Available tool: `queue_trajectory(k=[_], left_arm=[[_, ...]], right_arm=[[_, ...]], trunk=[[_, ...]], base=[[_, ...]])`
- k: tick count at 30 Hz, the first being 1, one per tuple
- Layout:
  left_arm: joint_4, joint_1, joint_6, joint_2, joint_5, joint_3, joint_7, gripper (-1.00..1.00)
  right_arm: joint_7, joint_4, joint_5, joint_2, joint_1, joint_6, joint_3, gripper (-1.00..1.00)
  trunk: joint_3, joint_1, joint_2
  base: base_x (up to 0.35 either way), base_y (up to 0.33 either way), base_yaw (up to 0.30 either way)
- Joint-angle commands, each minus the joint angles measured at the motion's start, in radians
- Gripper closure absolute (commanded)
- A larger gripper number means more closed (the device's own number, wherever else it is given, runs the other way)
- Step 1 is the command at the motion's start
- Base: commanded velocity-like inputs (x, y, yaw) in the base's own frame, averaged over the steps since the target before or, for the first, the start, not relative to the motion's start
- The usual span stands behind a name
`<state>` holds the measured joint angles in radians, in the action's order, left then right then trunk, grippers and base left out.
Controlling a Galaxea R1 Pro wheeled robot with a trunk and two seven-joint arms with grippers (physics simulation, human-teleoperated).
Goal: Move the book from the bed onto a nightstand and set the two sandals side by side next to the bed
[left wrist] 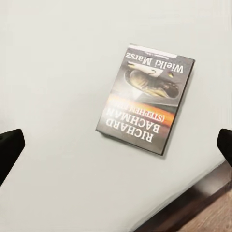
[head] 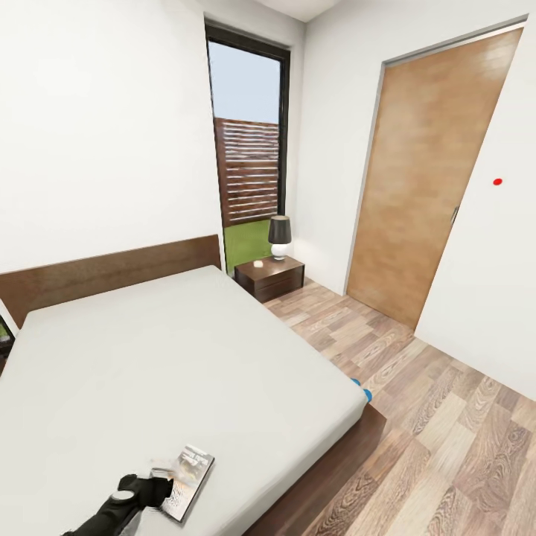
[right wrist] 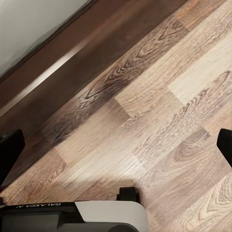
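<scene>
The book [head: 187, 481] lies flat on the pale mattress of the bed [head: 171, 372], close to its near edge; its dark cover with an orange band faces up [left wrist: 146, 99]. My left gripper [head: 162, 482] hovers over the book's near side, open, its fingertips [left wrist: 9, 145] spread wide with nothing between them. A bit of a bright blue sandal [head: 360, 388] peeks out on the floor past the bed's right corner; the rest is hidden by the bed. The nightstand [head: 269, 277] stands right of the headboard. My right gripper [right wrist: 117, 150] is open above the wood floor beside the bed frame [right wrist: 63, 63].
A lamp [head: 280, 237] and a small pale object sit on the nightstand. A wooden door [head: 420, 179] is in the right wall, a tall window [head: 249, 134] behind the nightstand. Wood-plank floor [head: 439, 424] runs along the bed's right side. My base [right wrist: 87, 215] shows low.
</scene>
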<state>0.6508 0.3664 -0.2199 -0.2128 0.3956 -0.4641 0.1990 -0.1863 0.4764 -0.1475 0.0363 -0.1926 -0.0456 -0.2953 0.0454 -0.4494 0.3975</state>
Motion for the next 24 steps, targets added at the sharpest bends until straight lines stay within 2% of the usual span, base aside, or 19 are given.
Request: queue_trajectory(k=[1,4,5,8,14,24], left_arm=[[-0.025,0.021,-0.003,-0.001,0.011,-0.009,0.002,-1.0],[-0.088,0.085,-0.005,0.0,0.01,-0.009,-0.031,-1.0],[-0.088,0.085,-0.005,0.0,0.01,-0.009,-0.031,-1.0],[-0.123,0.152,-0.012,-0.001,0.007,-0.01,-0.066,-1.0],[-0.164,0.268,-0.069,-0.002,0.004,-0.012,-0.098,-1.0],[-0.262,0.345,-0.105,0.012,0.001,-0.015,-0.124,-1.0]], right_arm=[[-0.009,0.002,-0.01,-0.001,-0.001,-0.005,-0.008,-1.0],[-0.009,0.002,-0.01,-0.001,-0.001,-0.004,-0.008,-1.0],[-0.009,0.002,-0.01,-0.001,-0.001,-0.004,-0.008,-1.0],[-0.009,0.002,-0.01,-0.001,-0.001,-0.004,-0.008,-1.0],[-0.009,0.002,-0.011,0.0,-0.001,-0.004,-0.009,-1.0],[-0.009,0.002,-0.012,-0.001,-0.001,-0.004,-0.008,-1.0]], trunk=[[0.002,-0.001,0.002],[0.002,-0.001,0.002],[0.002,-0.001,0.002],[0.002,-0.001,0.002],[0.002,-0.001,0.002],[0.002,-0.001,0.002]], base=[[0.0,0.0,0.0],[0.0,0.0,0.0],[0.0,0.0,0.0],[0.0,0.0,0.0],[0.0,0.0,0.0],[0.0,0.0,0.0]])
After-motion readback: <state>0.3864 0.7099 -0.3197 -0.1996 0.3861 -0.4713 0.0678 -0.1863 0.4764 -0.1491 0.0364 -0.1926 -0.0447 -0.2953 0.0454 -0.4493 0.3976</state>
